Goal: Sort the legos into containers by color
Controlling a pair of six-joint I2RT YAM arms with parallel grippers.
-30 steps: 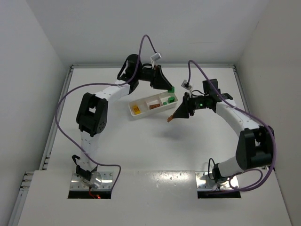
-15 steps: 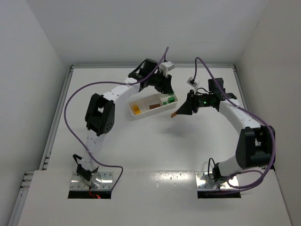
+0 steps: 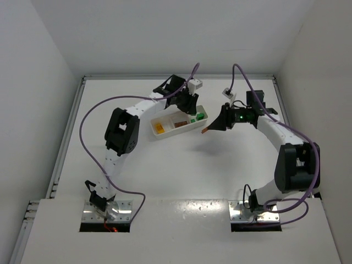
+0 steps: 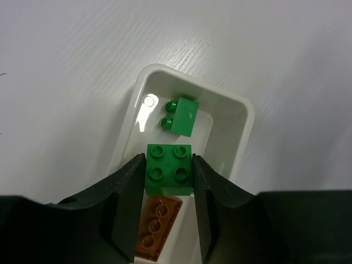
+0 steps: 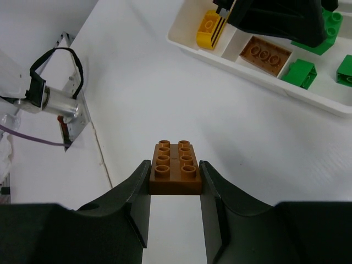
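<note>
My left gripper (image 4: 169,162) is shut on a green lego (image 4: 169,175) and hangs over the end compartment of the white tray (image 4: 242,110). A second green lego (image 4: 184,115) lies in that compartment. A reddish-brown lego (image 4: 159,225) lies in the middle one, and a yellow lego (image 3: 159,127) in the far one. My right gripper (image 5: 175,165) is shut on a reddish-brown lego (image 5: 175,177), above the table to the right of the tray (image 3: 165,133). In the right wrist view the tray (image 5: 231,61) is at the top right.
White walls close the table in at the back and on both sides. A metal rail (image 5: 66,104) with a cable runs along the table's left edge. Purple cables (image 3: 88,118) loop above both arms.
The left arm turned and lowered its green lego over the end compartment. The right gripper moved slightly right with its reddish-brown lego.
</note>
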